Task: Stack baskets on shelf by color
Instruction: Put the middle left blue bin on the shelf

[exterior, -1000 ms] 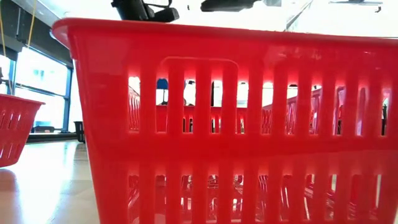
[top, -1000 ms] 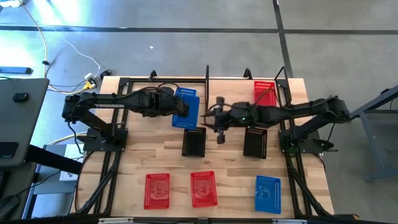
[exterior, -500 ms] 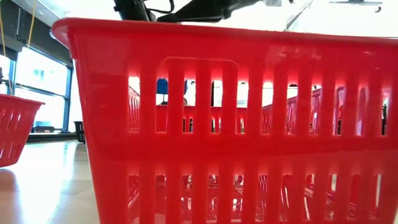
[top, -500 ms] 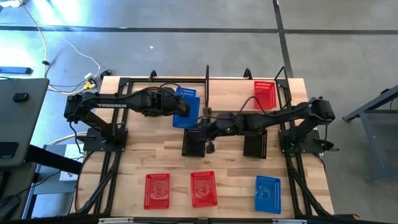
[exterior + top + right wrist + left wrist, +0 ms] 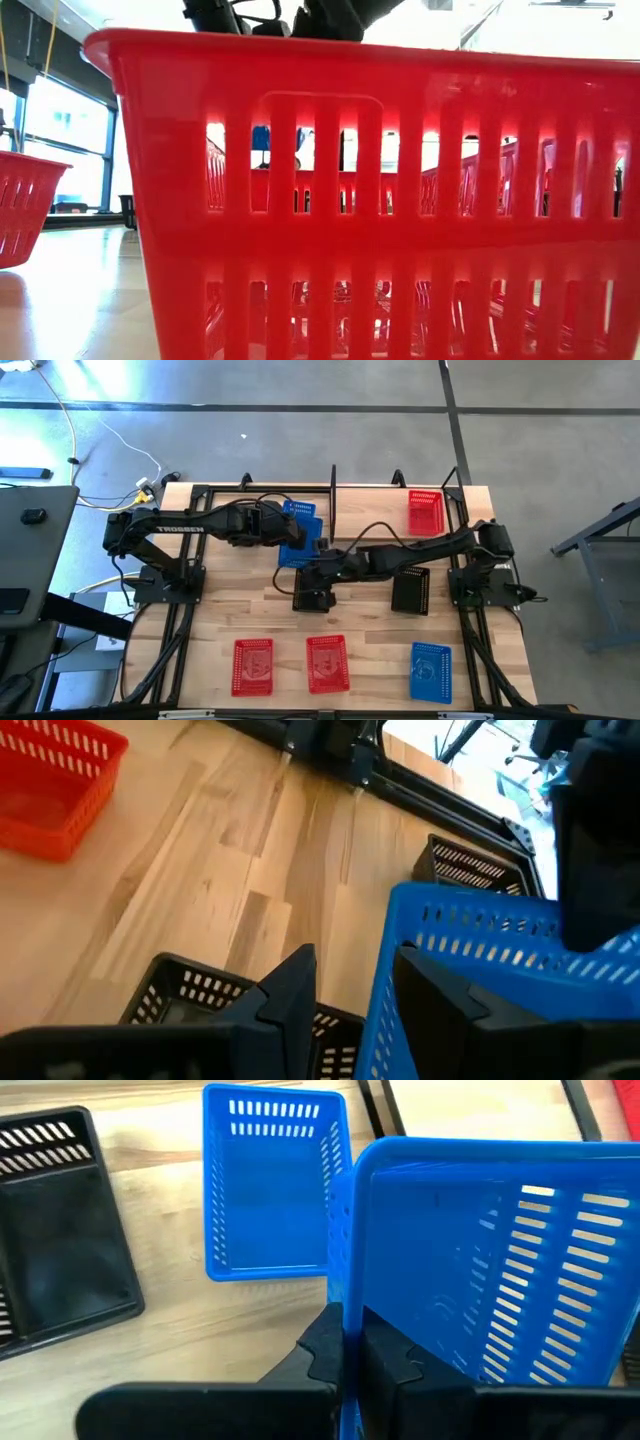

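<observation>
Now the right pincer (image 5: 318,575) has swung further left across the wooden table (image 5: 230,610) than a second ago, fingers spread over the black basket (image 5: 311,595). Left pincer (image 5: 352,1350) stays clamped on the slotted wall of a blue plastic basket (image 5: 490,1270), held tilted beside another blue basket (image 5: 270,1185).
</observation>
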### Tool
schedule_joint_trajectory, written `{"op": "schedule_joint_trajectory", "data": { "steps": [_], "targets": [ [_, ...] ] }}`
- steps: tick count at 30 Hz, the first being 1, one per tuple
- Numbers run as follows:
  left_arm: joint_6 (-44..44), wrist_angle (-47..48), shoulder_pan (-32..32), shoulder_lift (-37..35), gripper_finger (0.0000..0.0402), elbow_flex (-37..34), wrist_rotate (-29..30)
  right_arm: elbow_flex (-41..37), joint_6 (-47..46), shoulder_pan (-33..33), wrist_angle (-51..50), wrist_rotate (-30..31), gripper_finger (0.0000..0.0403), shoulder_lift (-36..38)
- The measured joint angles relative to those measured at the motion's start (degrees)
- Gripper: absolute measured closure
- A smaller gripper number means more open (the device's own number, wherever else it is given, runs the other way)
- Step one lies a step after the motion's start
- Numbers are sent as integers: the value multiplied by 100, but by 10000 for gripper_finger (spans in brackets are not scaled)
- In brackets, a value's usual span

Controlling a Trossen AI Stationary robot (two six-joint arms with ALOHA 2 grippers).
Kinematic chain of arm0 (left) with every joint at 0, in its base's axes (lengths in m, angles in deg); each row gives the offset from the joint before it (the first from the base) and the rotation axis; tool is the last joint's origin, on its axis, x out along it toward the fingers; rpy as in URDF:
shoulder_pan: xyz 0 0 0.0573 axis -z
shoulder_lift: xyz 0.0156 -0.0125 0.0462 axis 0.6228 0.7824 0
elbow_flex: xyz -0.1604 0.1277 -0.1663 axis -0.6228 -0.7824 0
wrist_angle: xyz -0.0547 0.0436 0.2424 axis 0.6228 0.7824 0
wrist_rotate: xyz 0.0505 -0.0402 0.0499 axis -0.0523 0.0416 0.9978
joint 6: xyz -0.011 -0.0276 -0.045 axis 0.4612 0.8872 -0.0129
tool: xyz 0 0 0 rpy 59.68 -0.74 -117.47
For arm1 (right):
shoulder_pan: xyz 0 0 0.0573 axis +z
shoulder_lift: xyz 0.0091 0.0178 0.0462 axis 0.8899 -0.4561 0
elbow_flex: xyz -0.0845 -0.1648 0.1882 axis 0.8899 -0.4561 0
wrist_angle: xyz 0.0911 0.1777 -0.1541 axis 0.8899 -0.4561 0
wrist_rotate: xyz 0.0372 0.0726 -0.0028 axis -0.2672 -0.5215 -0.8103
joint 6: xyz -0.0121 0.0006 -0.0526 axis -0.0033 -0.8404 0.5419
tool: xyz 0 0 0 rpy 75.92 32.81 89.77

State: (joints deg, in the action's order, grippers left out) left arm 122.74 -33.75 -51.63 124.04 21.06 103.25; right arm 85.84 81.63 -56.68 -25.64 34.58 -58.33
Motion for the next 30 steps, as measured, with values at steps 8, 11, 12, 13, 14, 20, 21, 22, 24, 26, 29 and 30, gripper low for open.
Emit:
{"op": "schedule_joint_trajectory", "data": {
  "steps": [8,11,12,13,14,20,21,22,24,26,29,30],
  "targets": [
    [-252,-414,0,0,401,0,-251,5,-309,-98,-256,249,281,-201],
    [-345,-487,0,0,401,0,-415,5,-328,-103,-431,593,281,-203],
    [-375,-515,-2,0,401,0,-454,5,-363,-103,-445,681,281,-203],
    [-386,-530,-6,0,401,0,-492,5,-434,-112,-458,740,281,-203],
    [-388,-529,-7,0,401,0,-531,5,-493,-127,-492,741,281,-203],
    [-423,-549,-9,0,401,0,-809,5,-751,-167,-752,796,289,-203],
    [-450,-550,-9,0,401,0,-810,5,-757,-170,-779,803,297,-203],
    [-467,-551,-9,0,401,0,-811,5,-758,-174,-796,799,307,-203],
    [-468,-555,-9,0,400,0,-828,5,-786,-174,-807,717,337,-203],
    [-490,-548,-9,0,396,0,-853,5,-925,-174,-807,505,376,-203],
    [-595,-503,-7,0,382,-7,-899,5,-1077,-165,-795,401,393,-203],
    [-624,-509,-7,0,377,-7,-905,5,-1127,-165,-796,403,391,-203]
  ]
}}
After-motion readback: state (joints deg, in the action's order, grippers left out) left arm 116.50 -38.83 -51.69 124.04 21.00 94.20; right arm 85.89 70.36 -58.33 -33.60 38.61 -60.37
